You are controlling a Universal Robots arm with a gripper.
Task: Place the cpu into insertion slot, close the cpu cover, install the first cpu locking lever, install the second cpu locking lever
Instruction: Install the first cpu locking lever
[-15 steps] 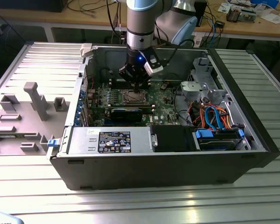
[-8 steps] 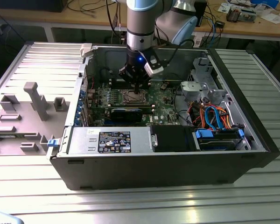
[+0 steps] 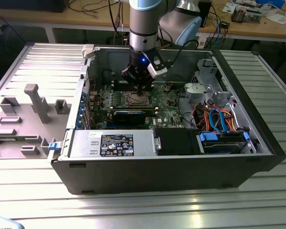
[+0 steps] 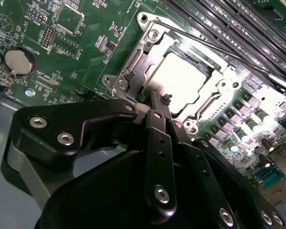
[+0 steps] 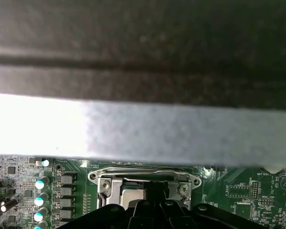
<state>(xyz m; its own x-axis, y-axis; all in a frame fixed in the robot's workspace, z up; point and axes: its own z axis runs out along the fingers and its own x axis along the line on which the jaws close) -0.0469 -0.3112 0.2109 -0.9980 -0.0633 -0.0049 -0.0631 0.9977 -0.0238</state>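
cpu (image 4: pixel 183 76) sits in the insertion slot (image 4: pixel 133 62) with the cpu cover (image 4: pixel 148 47) down, I think; gripper (image 4: pixel 166 99) pinched closed, empty, tip just at the cover's edge; levers look undone.

In the first wrist view a blurred dark and pale grey band (image 5: pixel 143 95) crosses the upper frame, hiding the board behind it. The black metal gripper (image 5: pixel 155 202) covers the lower part of the silver square socket frame (image 5: pixel 144 179), cut off by the bottom edge.

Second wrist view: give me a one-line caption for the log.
Gripper shut at the edge of the socket, cpu seated under the closed cover.
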